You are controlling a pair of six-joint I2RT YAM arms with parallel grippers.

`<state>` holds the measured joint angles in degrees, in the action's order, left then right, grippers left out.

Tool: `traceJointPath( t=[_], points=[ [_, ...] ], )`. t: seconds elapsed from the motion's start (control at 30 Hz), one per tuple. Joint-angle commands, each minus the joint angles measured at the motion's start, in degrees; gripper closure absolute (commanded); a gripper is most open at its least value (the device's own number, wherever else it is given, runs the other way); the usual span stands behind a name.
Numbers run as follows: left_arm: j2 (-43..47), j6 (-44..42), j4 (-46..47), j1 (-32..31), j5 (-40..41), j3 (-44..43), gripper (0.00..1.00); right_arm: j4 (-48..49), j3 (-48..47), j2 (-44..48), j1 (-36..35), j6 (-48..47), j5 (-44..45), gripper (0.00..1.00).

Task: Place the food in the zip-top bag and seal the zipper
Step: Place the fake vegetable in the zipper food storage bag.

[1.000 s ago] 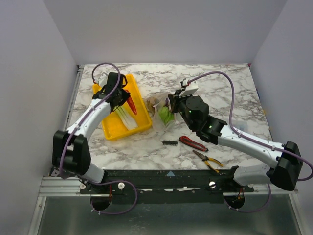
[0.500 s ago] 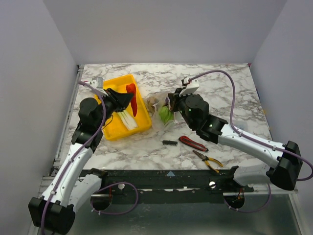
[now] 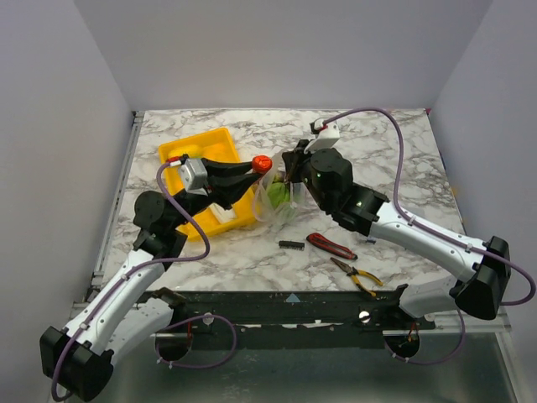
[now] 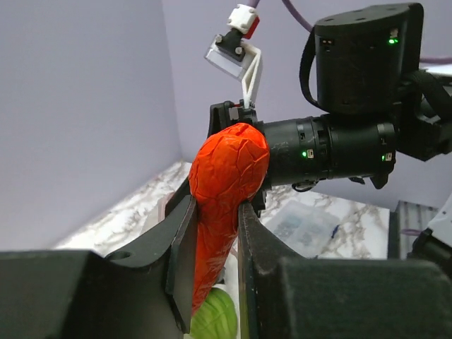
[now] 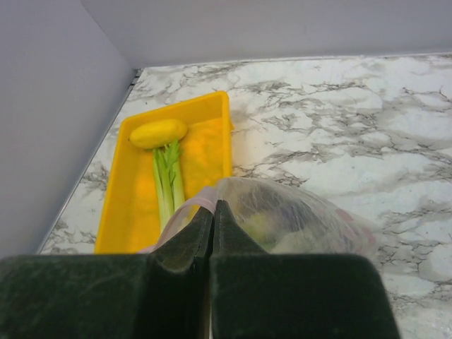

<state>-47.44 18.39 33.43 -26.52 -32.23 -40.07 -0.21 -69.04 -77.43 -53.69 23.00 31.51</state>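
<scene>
My left gripper (image 3: 252, 170) is shut on a red toy pepper (image 3: 261, 164) and holds it in the air just left of the zip-top bag's mouth; it fills the left wrist view (image 4: 222, 191) between the fingers (image 4: 182, 240). My right gripper (image 3: 289, 174) is shut on the pinkish zipper strip (image 5: 185, 210) and holds the clear bag (image 3: 277, 197) up. A green round fruit (image 3: 277, 194) lies inside the bag and shows under the pepper (image 4: 212, 319). A yellow piece (image 5: 158, 133) and a green-white leek (image 5: 167, 185) lie in the yellow tray (image 5: 205, 145).
The yellow tray (image 3: 186, 149) stands at the back left. Red-handled tools (image 3: 330, 245), yellow-handled pliers (image 3: 357, 275) and a small black part (image 3: 291, 244) lie near the front right. A rigid clear box (image 4: 305, 224) lies on the marble top.
My left arm has lifted the red pepper out of the tray and carried it right, up to the bag's mouth. My right gripper has raised the bag's edge slightly.
</scene>
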Motion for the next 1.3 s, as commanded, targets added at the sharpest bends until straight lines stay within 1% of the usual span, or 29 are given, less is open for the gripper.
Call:
traceJointPath(
  t=[0.0, 0.1, 0.23, 0.3, 0.37, 0.57, 0.7, 0.8, 0.83, 0.9, 1.0, 1.13, 1.2, 1.27],
  points=[
    [-0.5, -9.78, 8.26, -1.24, -4.41, 1.54, 1.0, 0.4, -3.8, -0.43, -0.39, 2.81, 0.97, 1.0],
    [-1.86, -4.89, 17.45, -1.38, -3.68, 5.61, 1.0, 0.42, -4.08, -0.61, -0.43, 3.05, 1.03, 1.0],
    [-6.11, 6.23, 29.07, -1.51, -4.34, 8.49, 1.0, 0.41, -4.27, -0.77, -0.44, 2.92, 1.26, 1.0],
    [-7.62, 10.27, 33.42, -1.51, -4.87, 9.28, 1.0, 0.41, -4.27, -0.79, -0.37, 2.71, 1.26, 1.0],
    [-8.5, 12.23, 35.07, -1.5, -4.67, 9.7, 1.0, 0.38, -4.18, -0.6, -0.44, 2.65, 1.24, 1.0],
    [-12.84, 11.19, 39.44, -1.73, -0.68, 12.0, 1.0, 0.38, -4.01, -0.26, -0.37, 2.64, 1.16, 1.0],
    [-19.26, 11.55, 46.94, -1.84, 2.35, 13.02, 1.0, 1.01, -3.5, 0.24, -0.43, 2.65, 1.0, 1.0],
    [-24.85, 13.74, 53.46, -1.91, 1.38, 12.7, 1.0, 1.17, -3.23, 0.31, -0.41, 2.54, 0.97, 1.0],
    [-26.45, 13.77, 54.88, -1.91, 1.12, 12.67, 1.0, 1.17, -3.23, 0.43, -0.42, 2.47, 0.99, 1.0],
    [-28.39, 11.65, 56.41, -1.95, 3.13, 13.66, 1.0, 1.17, -2.96, 0.67, -0.37, 2.55, 1.02, 1.0],
    [-29.33, 7.19, 54.73, -1.95, 6.36, 15.16, 1.0, 1.24, -2.36, 1.04, -0.39, 2.61, 1.23, 1.0],
    [-27.3, -0.39, 50.67, -3.06, 11.77, 18.12, 1.0, 1.26, -1.68, 1.63, -0.36, 2.66, 1.6, 1.0],
    [-26.47, -2.2, 48.58, -3.36, 14.29, 18.71, 1.0, 1.44, -1.36, 1.84, -0.38, 2.78, 1.67, 1.0],
    [-27.51, -2.02, 49.23, -3.36, 16.19, 18.99, 1.0, 1.9, -1.2, 1.93, -0.38, 2.87, 1.38, 1.0]
  ],
)
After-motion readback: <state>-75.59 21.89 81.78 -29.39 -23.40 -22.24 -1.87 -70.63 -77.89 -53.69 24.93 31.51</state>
